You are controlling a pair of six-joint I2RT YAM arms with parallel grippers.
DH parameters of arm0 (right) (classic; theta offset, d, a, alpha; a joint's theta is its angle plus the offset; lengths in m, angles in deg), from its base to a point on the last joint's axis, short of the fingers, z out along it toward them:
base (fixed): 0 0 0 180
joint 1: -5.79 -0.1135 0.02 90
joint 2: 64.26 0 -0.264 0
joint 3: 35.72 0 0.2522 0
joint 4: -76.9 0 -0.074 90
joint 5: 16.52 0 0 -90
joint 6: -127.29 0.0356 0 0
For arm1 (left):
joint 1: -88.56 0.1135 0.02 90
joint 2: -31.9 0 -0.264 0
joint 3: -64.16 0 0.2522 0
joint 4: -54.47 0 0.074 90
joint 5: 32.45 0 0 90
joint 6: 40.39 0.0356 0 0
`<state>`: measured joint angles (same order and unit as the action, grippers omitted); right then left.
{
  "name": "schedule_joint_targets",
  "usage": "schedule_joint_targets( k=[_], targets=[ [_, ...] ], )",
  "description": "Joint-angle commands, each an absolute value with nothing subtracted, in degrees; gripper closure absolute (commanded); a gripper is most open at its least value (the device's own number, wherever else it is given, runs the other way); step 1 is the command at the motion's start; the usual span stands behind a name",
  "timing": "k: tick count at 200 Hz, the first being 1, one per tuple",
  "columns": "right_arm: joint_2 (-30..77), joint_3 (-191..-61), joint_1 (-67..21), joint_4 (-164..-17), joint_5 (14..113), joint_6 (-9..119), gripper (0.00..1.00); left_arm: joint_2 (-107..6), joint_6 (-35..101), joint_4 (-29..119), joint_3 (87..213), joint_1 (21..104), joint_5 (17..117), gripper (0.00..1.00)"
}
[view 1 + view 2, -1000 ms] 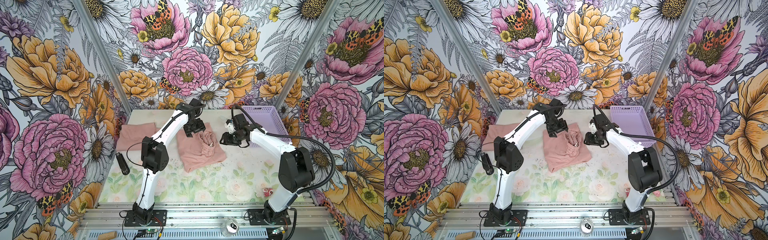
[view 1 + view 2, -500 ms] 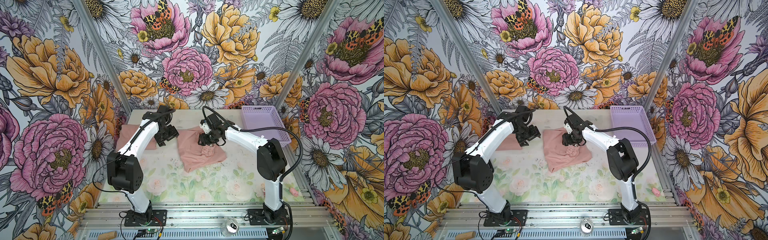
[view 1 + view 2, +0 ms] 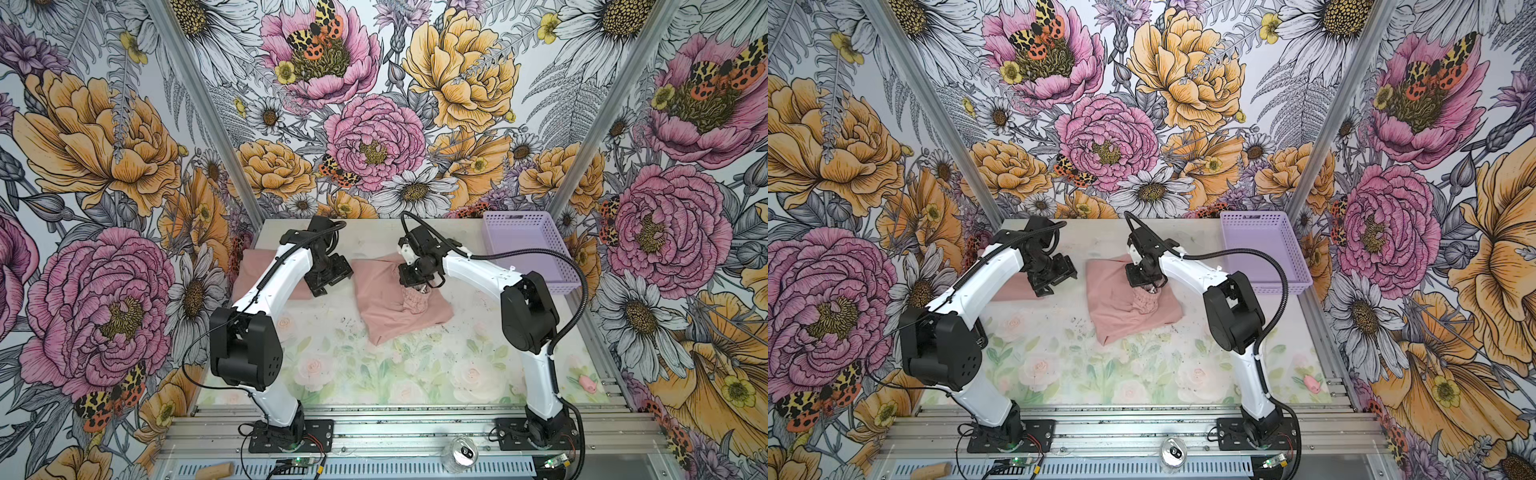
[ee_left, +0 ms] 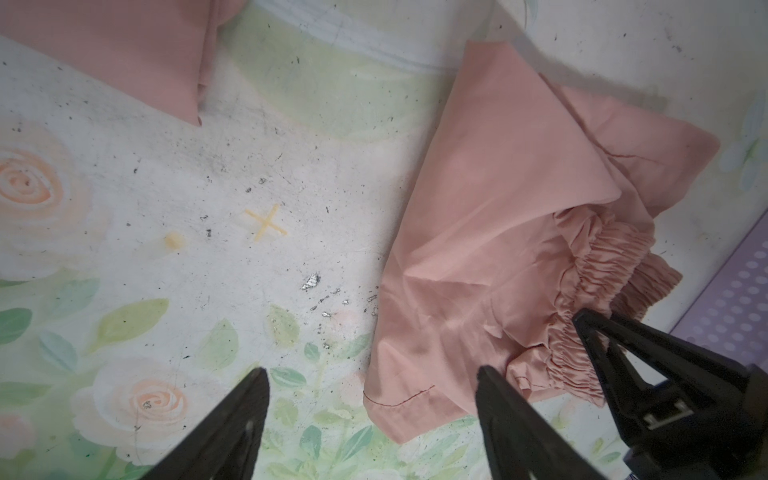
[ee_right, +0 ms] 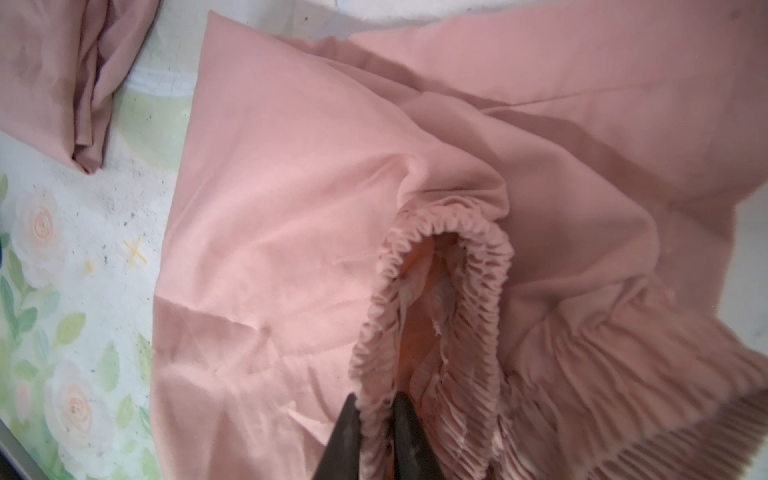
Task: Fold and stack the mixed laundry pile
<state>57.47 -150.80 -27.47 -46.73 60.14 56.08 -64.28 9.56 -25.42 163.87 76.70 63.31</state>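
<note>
In both top views my left arm [image 3: 286,270] covers part of the folded pink garment [image 3: 253,274]. My right arm [image 3: 469,272] hides the tips of my right fingers [image 5: 343,440] there. In the right wrist view they are in view, and the gathered pink garment [image 5: 291,208] runs out of frame on three sides. In the left wrist view my left fingertips [image 4: 232,424] are in view too, and the lavender basket [image 4: 735,299] shows only as a blurred corner. A small pink thing [image 3: 587,383] at the front right of the counter [image 3: 374,374] is too small to tell.
</note>
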Motion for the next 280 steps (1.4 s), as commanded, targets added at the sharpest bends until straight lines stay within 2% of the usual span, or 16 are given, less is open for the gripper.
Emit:
schedule_joint_targets(
  k=[1, 16, 84, 140, 166, 190, 203, 229, 252, 280],
  targets=[
    [55.7, -150.37, -26.2, -47.67, 59.42, 55.84, 0.95, -62.46, 10.68, -23.64, 162.86, 77.1, 64.52, 0.2],
    [53.5, -148.02, -24.77, -48.37, 59.11, 55.67, 1.0, -62.34, 10.68, -23.43, 162.56, 77.02, 64.55, 0.2],
    [46.86, -135.87, -16.47, -55.9, 53.83, 55.82, 1.0, -63.5, 10.77, -23.1, 162.68, 76.51, 64.76, 0.2],
    [52.32, -133.84, -13.83, -61.74, 52.12, 54.7, 1.0, -65.1, 10.98, -23.1, 162.86, 75.34, 64.58, 0.19],
    [52.81, -134.26, -13.86, -63.21, 55.16, 53.94, 0.99, -65.56, 10.83, -23.09, 163.18, 74.68, 64.23, 0.19],
    [53.11, -135.06, -13.72, -63.5, 57.93, 53.0, 0.89, -66.56, 11.01, -23.1, 163.49, 73.98, 64.14, 0.19],
    [53.35, -135.79, -13.55, -63.41, 58.52, 52.88, 0.8, -67.29, 11.16, -23.07, 163.86, 73.42, 64.21, 0.18],
    [49.42, -135.06, -13.36, -62.27, 60.56, 53.18, 0.66, -69.08, 12.13, -23.09, 165.98, 72.05, 64.48, 0.17],
    [43.48, -132.84, -13.45, -61.23, 60.21, 55.29, 0.63, -71.47, 14.85, -23.1, 169.57, 69.98, 64.45, 0.17],
    [38.6, -128.98, -14.38, -61.25, 54.96, 59.89, 0.63, -76.35, 17.87, -23.12, 174.08, 68.09, 65.29, 0.17]
  ],
)
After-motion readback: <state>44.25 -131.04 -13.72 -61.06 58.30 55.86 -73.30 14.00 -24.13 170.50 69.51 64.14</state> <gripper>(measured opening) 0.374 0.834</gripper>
